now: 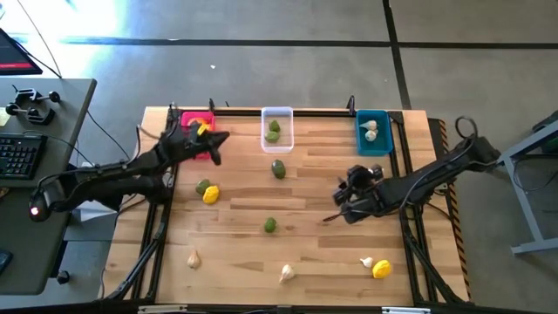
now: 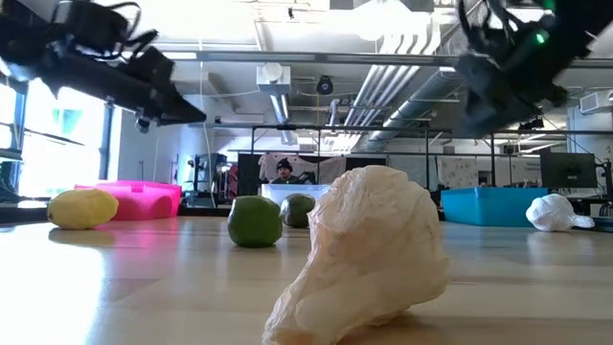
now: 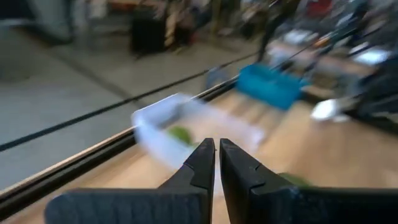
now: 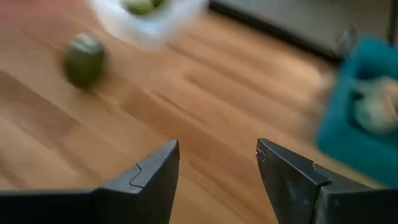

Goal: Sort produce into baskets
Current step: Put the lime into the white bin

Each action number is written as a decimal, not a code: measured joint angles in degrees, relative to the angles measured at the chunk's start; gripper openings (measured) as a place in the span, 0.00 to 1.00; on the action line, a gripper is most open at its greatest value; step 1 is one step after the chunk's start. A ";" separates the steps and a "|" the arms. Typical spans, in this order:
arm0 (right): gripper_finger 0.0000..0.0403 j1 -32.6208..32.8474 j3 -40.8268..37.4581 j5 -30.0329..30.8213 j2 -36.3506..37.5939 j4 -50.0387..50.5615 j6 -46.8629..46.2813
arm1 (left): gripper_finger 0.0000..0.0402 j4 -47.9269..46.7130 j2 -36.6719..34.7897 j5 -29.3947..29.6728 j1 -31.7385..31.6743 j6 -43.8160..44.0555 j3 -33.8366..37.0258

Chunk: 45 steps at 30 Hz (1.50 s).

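1. Produce lies scattered over my wooden slatted table (image 1: 305, 244): a green fruit (image 1: 278, 168) just in front of the clear bin, a green and a yellow fruit (image 1: 210, 195) touching toward the left edge, another green one (image 1: 270, 225) mid-table, two garlic bulbs (image 1: 285, 274) near the front edge, and a garlic bulb beside a yellow fruit (image 1: 381, 269) toward the front right corner.
2. Around the table I see grey concrete floor, a desk with a keyboard (image 1: 19, 155) off the left edge, and a person (image 2: 282, 170) far back in the room.
3. Along the back edge: the pink bin (image 1: 197, 126) holds a yellow fruit, the clear bin (image 1: 277, 128) green fruits, the teal bin (image 1: 373, 131) garlic.
4. My left gripper (image 1: 209, 139) is closed and empty over the pink bin.
5. My right gripper (image 1: 338, 208) hangs with its jaws apart, empty, over the table's right half.
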<state>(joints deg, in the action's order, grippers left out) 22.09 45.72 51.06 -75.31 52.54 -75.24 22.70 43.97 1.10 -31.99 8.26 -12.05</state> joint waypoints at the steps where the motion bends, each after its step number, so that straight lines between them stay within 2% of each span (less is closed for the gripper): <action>1: 0.51 -0.03 -0.84 -1.32 -0.01 1.21 -2.34 | 0.03 3.18 -0.60 -0.64 1.10 0.44 1.92; 7: 0.51 -1.61 -7.19 -6.73 -0.05 1.69 -12.41 | 0.01 17.03 -2.67 -2.61 6.99 1.13 10.75; 10: 0.51 -2.61 -9.39 -8.39 -0.09 1.50 -14.34 | 0.00 17.61 -2.96 -5.19 9.78 0.68 11.39; 13: 0.51 -3.03 -10.56 -8.84 -0.09 -2.77 -12.58 | 0.00 19.21 -3.03 -8.66 12.97 -1.67 11.36; 15: 0.51 -3.05 -11.17 -8.85 -0.13 -11.37 -6.64 | 0.00 20.72 -3.03 -9.59 15.20 -2.94 11.36; 19: 0.51 -3.04 -11.83 -9.61 -3.23 -35.73 10.99 | 0.00 22.39 -3.03 -9.57 18.80 -5.17 11.36; 24: 0.51 -3.04 -9.72 -14.30 -13.34 -62.92 29.95 | 0.00 23.58 -3.03 -9.57 21.71 -6.79 11.36; 27: 0.51 -2.67 -5.87 -16.95 -20.97 -70.10 36.59 | 0.00 23.65 -3.03 -9.57 22.81 -7.93 11.36; 32: 0.52 -1.05 5.04 -20.12 -32.72 -71.07 44.94 | 0.00 23.52 -3.00 -9.54 23.17 -8.09 11.36; 36: 0.58 -0.10 14.11 -20.94 -39.17 -67.62 49.66 | 0.00 23.50 -3.00 -9.52 23.17 -8.10 11.36; 40: 0.64 -0.44 20.58 -21.32 -42.81 -61.05 50.25 | 0.00 23.47 -3.00 -9.50 23.17 -8.06 11.36; 45: 0.68 -1.71 22.90 -23.30 -44.41 -59.71 51.85 | 0.00 23.39 -3.00 -9.48 23.17 -8.06 11.36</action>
<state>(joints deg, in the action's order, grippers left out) 20.38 68.62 27.76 -119.72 -7.17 -23.39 46.08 40.97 -8.38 -8.82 0.21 -0.69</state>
